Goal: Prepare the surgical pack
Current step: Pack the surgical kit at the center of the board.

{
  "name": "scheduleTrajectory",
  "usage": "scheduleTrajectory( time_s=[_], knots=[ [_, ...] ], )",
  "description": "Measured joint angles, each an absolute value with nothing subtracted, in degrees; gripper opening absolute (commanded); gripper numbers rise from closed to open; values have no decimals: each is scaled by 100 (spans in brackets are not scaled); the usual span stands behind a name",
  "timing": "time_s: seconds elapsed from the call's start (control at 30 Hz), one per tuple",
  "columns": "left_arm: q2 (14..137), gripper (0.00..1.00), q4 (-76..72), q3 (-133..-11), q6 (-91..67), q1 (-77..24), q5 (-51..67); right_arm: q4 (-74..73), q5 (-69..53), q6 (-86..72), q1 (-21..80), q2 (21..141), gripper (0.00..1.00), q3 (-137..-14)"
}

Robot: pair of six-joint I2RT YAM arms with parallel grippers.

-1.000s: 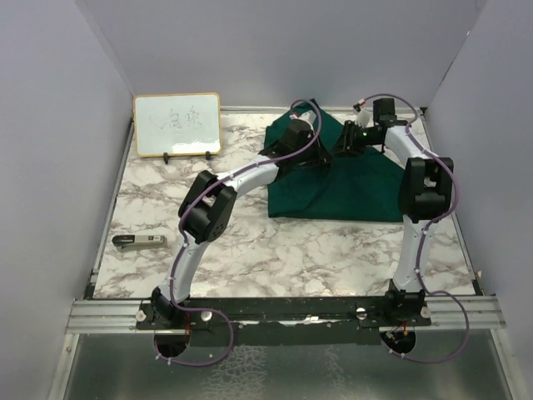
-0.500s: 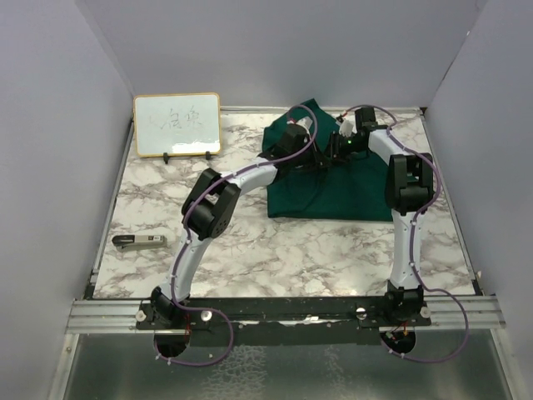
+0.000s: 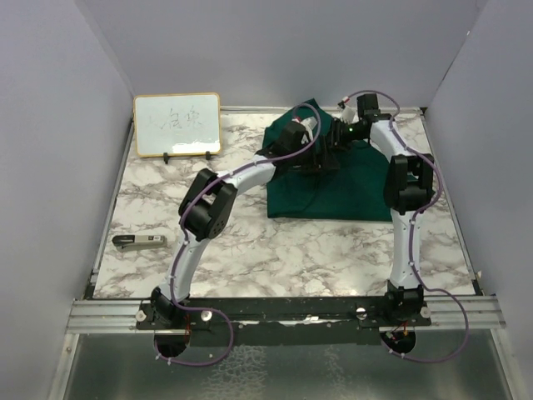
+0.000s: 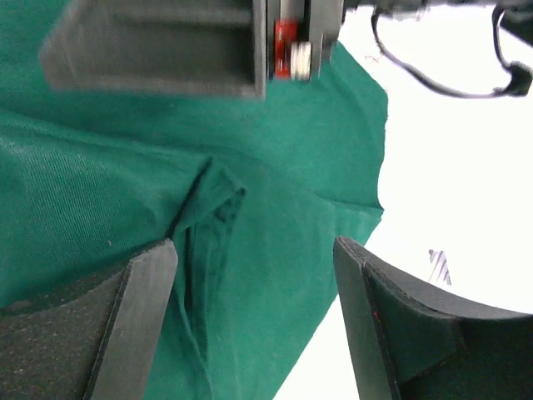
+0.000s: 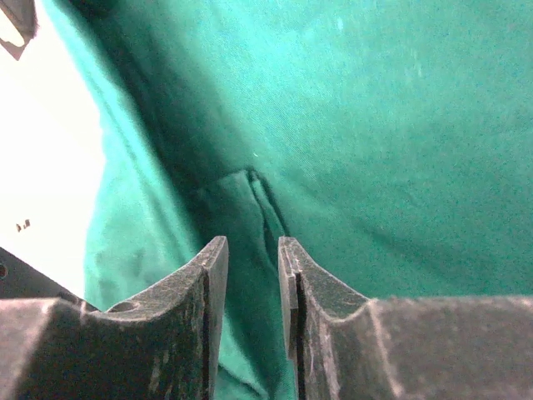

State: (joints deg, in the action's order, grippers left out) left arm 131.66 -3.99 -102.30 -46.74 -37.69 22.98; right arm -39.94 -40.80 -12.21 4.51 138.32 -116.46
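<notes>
Because the drape (image 3: 350,187) is only cloth, it will likely be soft, light and floppy. It should bend and sag when picked up, and it will not break. It lies on the table (image 3: 250,250), to the right of the whiteboard (image 3: 176,123). It looks partly folded, and the end nearest the whiteboard is bunched up into a peak. No tray, tools or gauze can be seen.

Both claws are over that bunched end, close to each other. The left claw (image 4: 254,275) is wide apart and holds nothing, with the cloth just under it. A small folded corner (image 4: 218,193) sits between its fingers. The right claw (image 5: 252,275) has only a thin gap. Green cloth shows in that gap, but it is too hard to tell if the cloth is pinched.

A flat spot in the middle would probably be hard to grab, because the fingers may slide off. A corner, an edge or a raised fold looks like a better place to pinch. One claw on each side should keep the cloth from drooping. A loose pinch might let it slip out.
</notes>
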Motion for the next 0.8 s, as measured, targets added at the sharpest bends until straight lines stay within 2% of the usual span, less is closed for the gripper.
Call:
scheduleTrajectory(
  time_s=[0.17,0.27,0.4,0.57,0.67,0.8],
  knots=[
    [12484,83,80,-10160,-4191,-3535,2567,-4362,-3817,-1205,370,13839,42,-12742],
    [11767,71,60,-9824,-4007,-3050,2799,-4425,-3548,-1177,263,13635,42,-12895],
    [11358,50,-322,-9539,-3970,-2257,3105,-4045,-3721,-1284,183,12770,40,-11561],
    [11961,41,-609,-9574,-4040,-1806,3404,-3413,-4436,-1474,443,11876,34,-9714],
    [12484,35,-635,-9609,-4084,-1813,3538,-3175,-4694,-1503,624,11850,28,-9258],
    [13047,30,-637,-9725,-4215,-1822,3667,-3114,-4932,-1538,790,11889,26,-9076]
  ],
)
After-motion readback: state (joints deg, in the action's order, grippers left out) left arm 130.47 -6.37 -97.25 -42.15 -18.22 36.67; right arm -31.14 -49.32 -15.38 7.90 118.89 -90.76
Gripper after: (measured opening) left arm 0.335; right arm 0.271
